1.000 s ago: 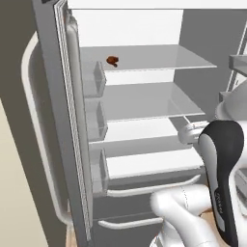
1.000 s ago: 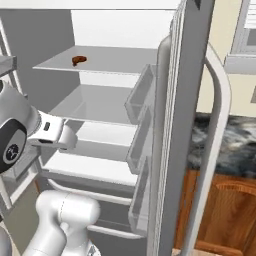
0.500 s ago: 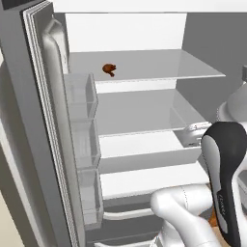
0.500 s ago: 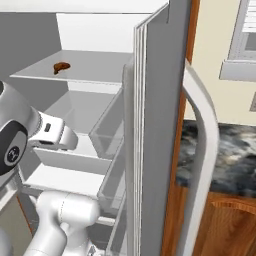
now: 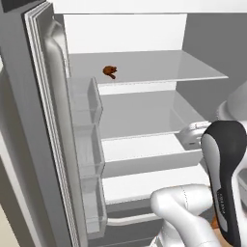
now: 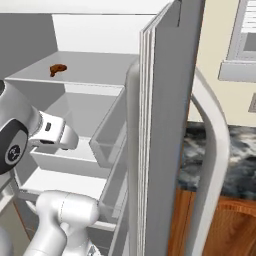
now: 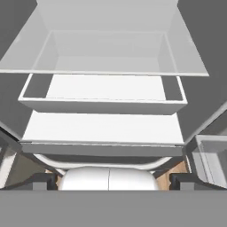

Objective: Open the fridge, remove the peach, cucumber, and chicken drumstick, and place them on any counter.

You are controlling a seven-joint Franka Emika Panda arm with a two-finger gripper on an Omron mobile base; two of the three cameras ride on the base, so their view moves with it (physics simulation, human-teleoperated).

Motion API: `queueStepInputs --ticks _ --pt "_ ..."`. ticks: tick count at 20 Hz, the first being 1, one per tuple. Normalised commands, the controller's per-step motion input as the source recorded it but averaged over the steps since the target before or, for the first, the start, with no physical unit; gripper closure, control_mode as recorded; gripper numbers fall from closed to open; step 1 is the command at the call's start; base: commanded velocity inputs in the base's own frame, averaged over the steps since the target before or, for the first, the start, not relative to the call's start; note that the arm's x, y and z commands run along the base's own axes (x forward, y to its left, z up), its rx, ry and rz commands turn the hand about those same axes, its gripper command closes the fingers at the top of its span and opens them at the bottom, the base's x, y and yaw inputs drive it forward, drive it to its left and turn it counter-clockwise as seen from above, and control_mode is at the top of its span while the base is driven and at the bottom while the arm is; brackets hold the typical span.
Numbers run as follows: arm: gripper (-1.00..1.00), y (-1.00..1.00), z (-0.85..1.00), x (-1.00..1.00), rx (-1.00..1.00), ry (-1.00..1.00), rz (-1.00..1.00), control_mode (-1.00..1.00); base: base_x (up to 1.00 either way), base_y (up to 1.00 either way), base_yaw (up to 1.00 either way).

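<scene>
Drumstick retrieval is looking risky: we are facing the fridge [image 5: 144, 34] with both doors swung wide, and the chicken drumstick [image 5: 110, 71] is lying toward the front of the top glass shelf [image 5: 193, 72]. Our gripper [image 7: 113, 179], fingers spread wide and empty, is pointing at the lower drawers. Raising it, we are risking clipping the shelf's front edge or the door bins [image 5: 89, 108]; the middle is giving open room.

I see the fridge [image 5: 43, 144] open, doors swung wide; the small brown drumstick [image 5: 110, 72] lies on its upper shelf.
</scene>
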Motion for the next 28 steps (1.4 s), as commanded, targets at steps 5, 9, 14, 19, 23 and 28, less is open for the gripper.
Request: queueStepInputs --ticks 5,9,14,19,23,28 --pt "-1.0 0.0 0.0 0.0 0.0 0.0 0.0 1.0 0.11 0.48 0.0" --pt "-1.0 0.13 -0.01 0.0 -0.01 -0.04 0.05 -1.0 -0.04 0.19 0.04" --pt "-1.0 0.04 0.13 0.0 0.0 -0.11 0.0 -1.0 0.0 0.0 0.0" --pt "-1.0 -0.16 0.22 0.0 0.0 -0.06 0.0 -1.0 0.0 0.0 0.0" --pt "-1.0 -0.01 0.44 0.0 -0.01 -0.18 0.0 -1.0 0.0 0.0 0.0" --pt "-1.0 -0.04 0.66 0.0 0.0 -0.05 0.01 -1.0 0.0 0.0 0.0"
